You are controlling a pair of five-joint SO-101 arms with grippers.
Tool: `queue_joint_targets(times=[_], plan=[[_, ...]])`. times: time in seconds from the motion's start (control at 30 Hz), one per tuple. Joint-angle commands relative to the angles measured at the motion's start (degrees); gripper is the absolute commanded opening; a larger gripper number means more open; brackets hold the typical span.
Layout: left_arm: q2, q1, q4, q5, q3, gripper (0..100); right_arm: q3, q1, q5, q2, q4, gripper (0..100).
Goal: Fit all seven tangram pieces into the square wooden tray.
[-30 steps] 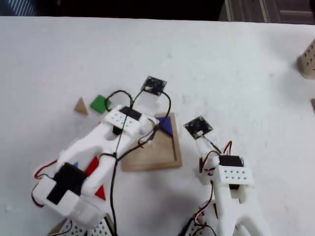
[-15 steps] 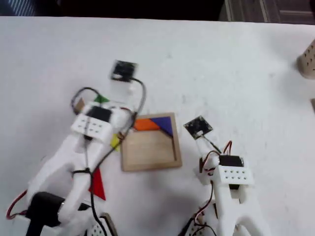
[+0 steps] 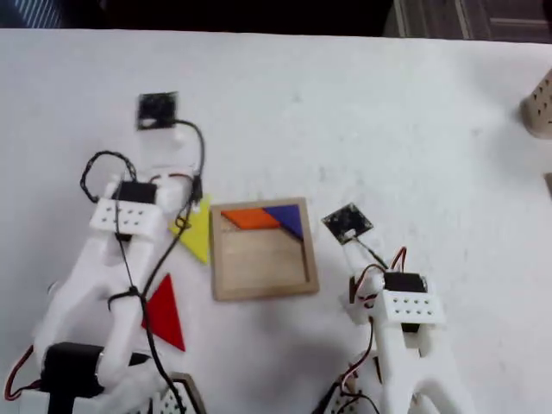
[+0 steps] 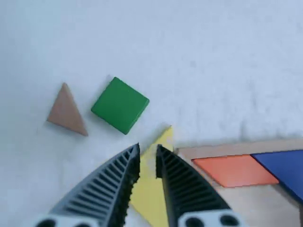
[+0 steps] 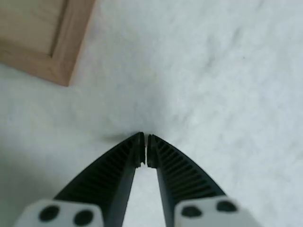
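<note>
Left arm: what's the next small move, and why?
Probably open the left gripper wider and move it left, toward the green square and tan triangle: they lie beyond the barely parted jaws, outside the tray, which holds just the orange piece and blue piece.

White arms [image 3: 79,280], black ribbed end effectors [image 4: 147,150] [image 5: 145,139]

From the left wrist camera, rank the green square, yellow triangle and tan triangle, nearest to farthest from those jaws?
1. Yellow triangle, at the jaw tips.
2. Green square, just beyond them.
3. Tan triangle, to the square's left.
</note>
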Motion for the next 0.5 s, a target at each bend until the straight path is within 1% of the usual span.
queue_joint_targets(times=[0.0,0.1,0.2,0.47], plan=[[-2.2,-4.6,-1.5,9.2,-0.9,18,-0.3,-0.7,0.6,-2.1,-0.8,1.8],[-2.2,-7.5,-1.5,14.1,-0.9,24,-0.3,-0.7,0.6,-2.1,-0.8,1.8],[-2.2,-9.9,-1.5,16.8,-0.9,24,-0.3,-0.7,0.6,-2.1,-0.8,1.8],[-2.1,-10.6,-1.8,17.0,-0.9,24,-0.3,-0.7,0.6,-2.1,-0.7,1.8]])
